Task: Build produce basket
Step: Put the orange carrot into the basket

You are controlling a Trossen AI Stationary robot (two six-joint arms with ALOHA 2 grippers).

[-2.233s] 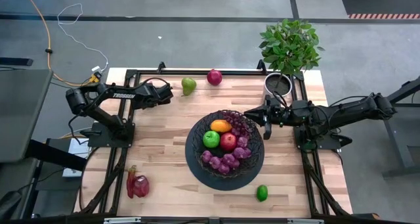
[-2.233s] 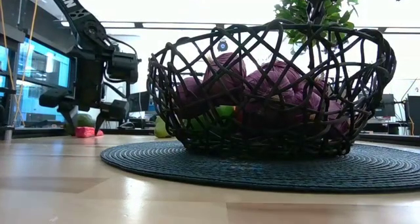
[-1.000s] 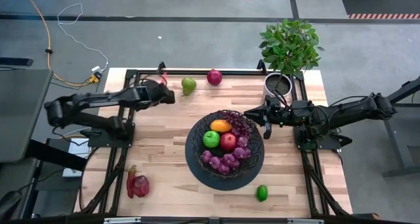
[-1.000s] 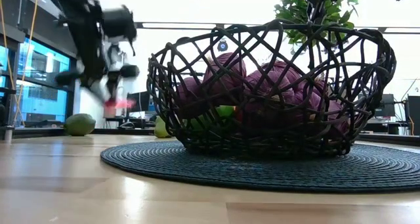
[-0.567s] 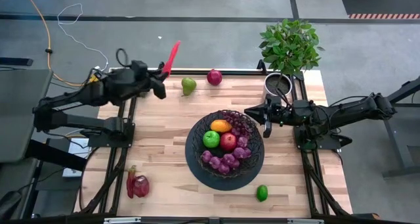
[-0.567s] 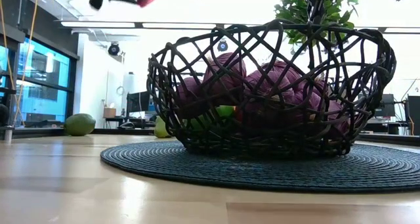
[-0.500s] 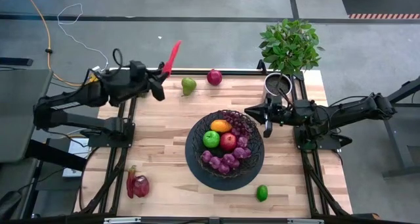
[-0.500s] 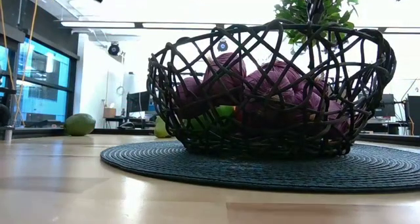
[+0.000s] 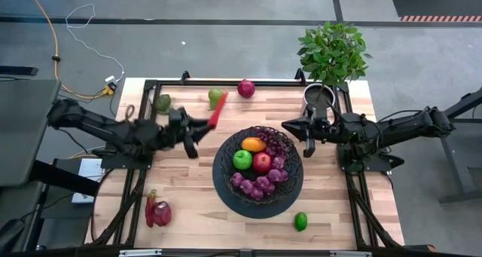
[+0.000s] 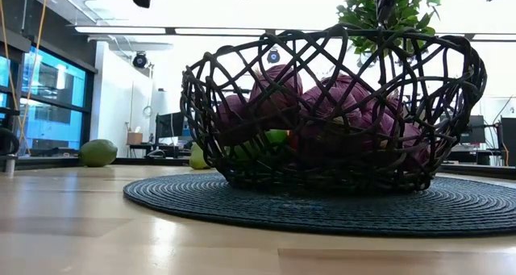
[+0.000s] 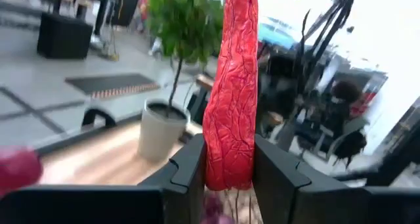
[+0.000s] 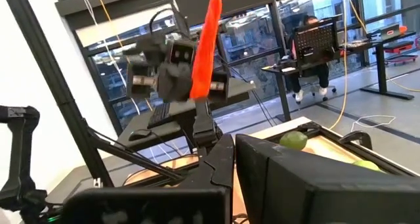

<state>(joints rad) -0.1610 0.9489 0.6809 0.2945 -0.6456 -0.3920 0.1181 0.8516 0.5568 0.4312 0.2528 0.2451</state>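
Black woven wire forms the basket point(image 9: 257, 171), which in the high view sits on a dark round mat point(image 9: 223, 183) near the middle of the tabletop point(image 9: 188, 185), holding a green apple point(image 9: 242, 160), a red apple point(image 9: 261, 162), an orange-yellow fruit point(image 9: 253, 145) and purple grapes point(image 9: 260, 183). The left gripper point(image 9: 202, 126) hangs over the tabletop between its left edge and the basket, fingers clamped on a long red pepper point(image 9: 218, 108) that points toward the far edge. A pear point(image 9: 215, 96) and a red onion point(image 9: 246, 88) lie by the far edge, a lime point(image 9: 300, 221) near the front edge, an avocado point(image 9: 163, 102) by the far left corner. The right gripper point(image 9: 306, 133) waits just right of the basket, fingers pressed together. In the low view the basket point(image 10: 330, 114) fills the frame, grapes point(image 10: 347, 118) inside. The left wrist view shows the pepper point(image 11: 231, 92) upright between both fingers point(image 11: 190, 171). The right wrist view shows the left gripper point(image 12: 193, 86) and pepper point(image 12: 206, 46) ahead.
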